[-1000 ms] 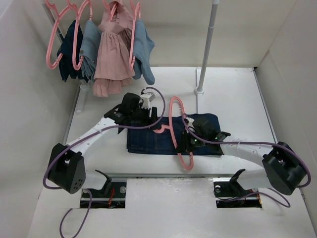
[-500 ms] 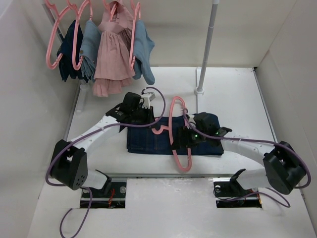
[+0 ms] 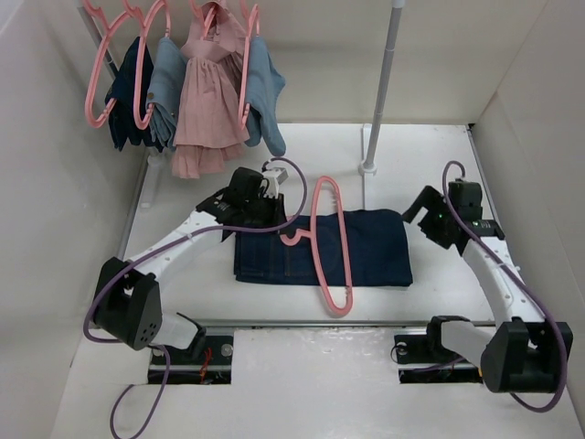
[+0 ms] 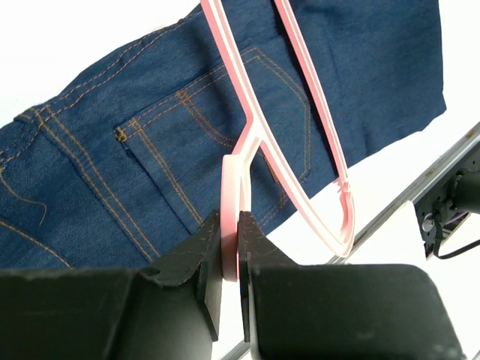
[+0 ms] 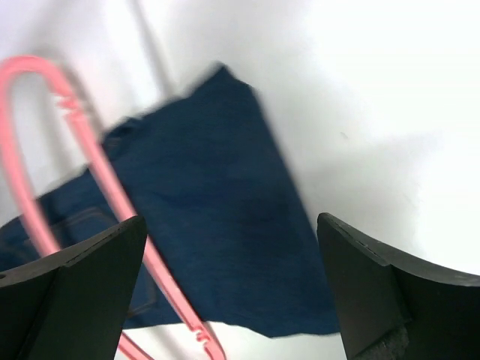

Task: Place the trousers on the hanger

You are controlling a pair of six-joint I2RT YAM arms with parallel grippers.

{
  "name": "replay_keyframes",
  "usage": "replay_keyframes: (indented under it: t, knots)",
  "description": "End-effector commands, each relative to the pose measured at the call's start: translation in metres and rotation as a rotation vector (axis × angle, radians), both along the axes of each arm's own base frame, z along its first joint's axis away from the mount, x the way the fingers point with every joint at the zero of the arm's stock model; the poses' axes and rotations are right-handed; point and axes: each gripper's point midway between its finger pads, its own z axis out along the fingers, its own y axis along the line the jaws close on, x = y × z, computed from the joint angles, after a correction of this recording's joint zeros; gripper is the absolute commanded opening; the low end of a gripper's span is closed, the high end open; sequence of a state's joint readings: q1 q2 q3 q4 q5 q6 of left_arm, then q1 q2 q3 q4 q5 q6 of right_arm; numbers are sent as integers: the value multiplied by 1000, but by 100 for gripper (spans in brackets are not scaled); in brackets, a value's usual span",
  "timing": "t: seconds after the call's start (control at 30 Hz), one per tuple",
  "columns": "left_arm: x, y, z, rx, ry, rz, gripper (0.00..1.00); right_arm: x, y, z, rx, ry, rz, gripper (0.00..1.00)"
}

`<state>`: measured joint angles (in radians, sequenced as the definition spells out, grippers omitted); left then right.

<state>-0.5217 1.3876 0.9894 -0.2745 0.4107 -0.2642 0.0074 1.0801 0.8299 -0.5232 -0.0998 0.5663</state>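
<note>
The trousers [image 3: 379, 247] lie folded flat on the white table, dark navy denim with orange stitching [image 4: 150, 142]. The pink hanger [image 3: 326, 181] stands over their middle, running from far to near. My left gripper [image 3: 281, 227] is shut on the hanger's hook, and the pink plastic is pinched between its black fingertips [image 4: 231, 229]. My right gripper [image 3: 419, 212] hovers open just off the trousers' right edge, holding nothing. Between its wide-set fingers [image 5: 232, 292] I see the trousers [image 5: 217, 217] and one side of the hanger [image 5: 97, 180].
A clothes rail at the back left carries several pink hangers with a pink dress [image 3: 206, 101] and faded blue denim [image 3: 263, 91]. An upright pole [image 3: 384, 82] stands behind the trousers. White walls close both sides. A metal rail [image 3: 302, 322] runs along the near edge.
My right gripper let go of the hanger, opened wide and drew back to the right of the trousers. My left gripper shut on the hook and now holds the hanger alone.
</note>
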Motion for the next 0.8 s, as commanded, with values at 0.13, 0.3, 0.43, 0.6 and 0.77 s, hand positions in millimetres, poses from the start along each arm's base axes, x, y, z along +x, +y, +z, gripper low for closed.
replay_keyframes:
  t: [0.13, 0.3, 0.43, 0.6, 0.77]
  knots:
    - [17, -4, 21, 32, -106, -10, 0, -12, -10, -54, 63, 154, -75, 100]
    - [18, -6, 23, 42, -129, -22, 0, -22, 8, -98, 140, 249, 2, 97]
    - [21, -4, 19, 63, -134, -17, 0, -19, 16, -112, 183, 261, 23, 60]
    - [18, -8, 18, 80, -156, -49, 0, -9, 22, -99, 208, 227, 63, 0]
    - [20, -9, 20, 113, -187, -65, 0, 13, 82, -19, 55, 40, 208, 0]
